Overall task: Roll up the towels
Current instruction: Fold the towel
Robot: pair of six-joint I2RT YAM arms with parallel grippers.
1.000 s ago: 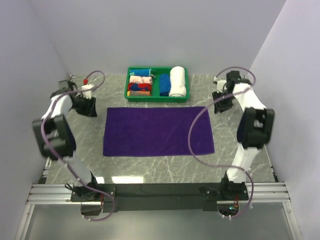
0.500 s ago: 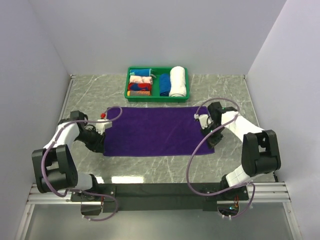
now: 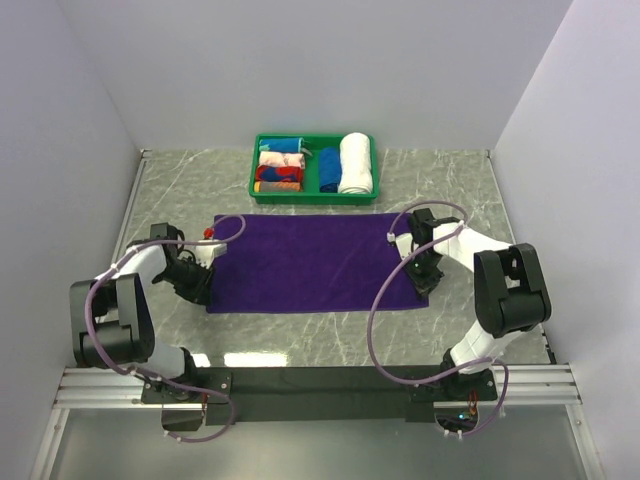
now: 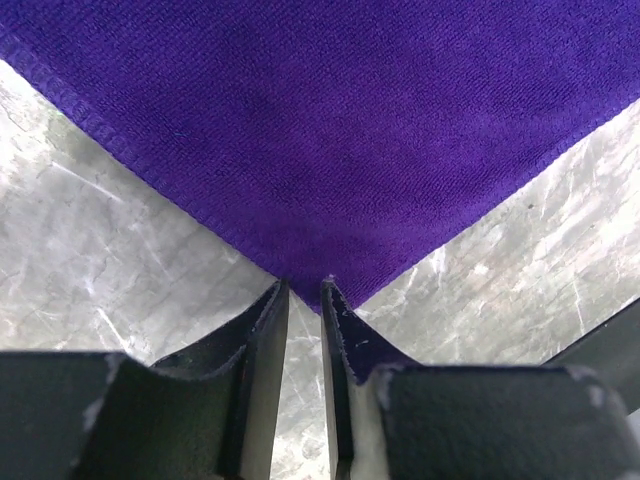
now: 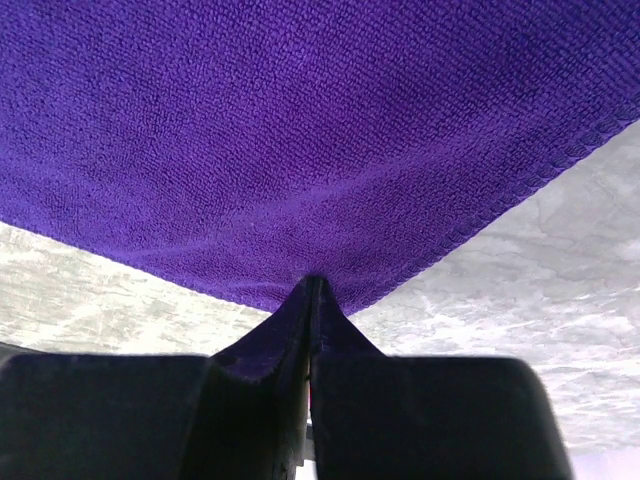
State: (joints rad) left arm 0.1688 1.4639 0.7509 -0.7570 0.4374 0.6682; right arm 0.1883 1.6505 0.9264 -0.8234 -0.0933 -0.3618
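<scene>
The deep-purple towel (image 3: 315, 262) lies flat and spread out on the marble table, long side left to right. My left gripper (image 3: 198, 285) is low at its near-left corner. In the left wrist view the towel (image 4: 350, 120) fills the top, and its corner tip sits right at my left gripper (image 4: 305, 290), whose jaws stand a narrow gap apart with bare marble showing between them. My right gripper (image 3: 424, 272) is at the near-right corner. In the right wrist view its jaws (image 5: 310, 285) are pressed together on the towel's (image 5: 300, 130) edge by that corner.
A green tray (image 3: 314, 198) stands just behind the towel, holding a rolled white towel (image 3: 354, 163), a rolled blue towel (image 3: 328, 168) and several rolled coloured cloths (image 3: 280, 165). White walls close in both sides and the back. Purple cables loop over both arms.
Both arms swung from beside the towel's far corners down to the towel's near corners. In the last half second the right gripper drew slightly inward onto its corner; the left barely shifted.
</scene>
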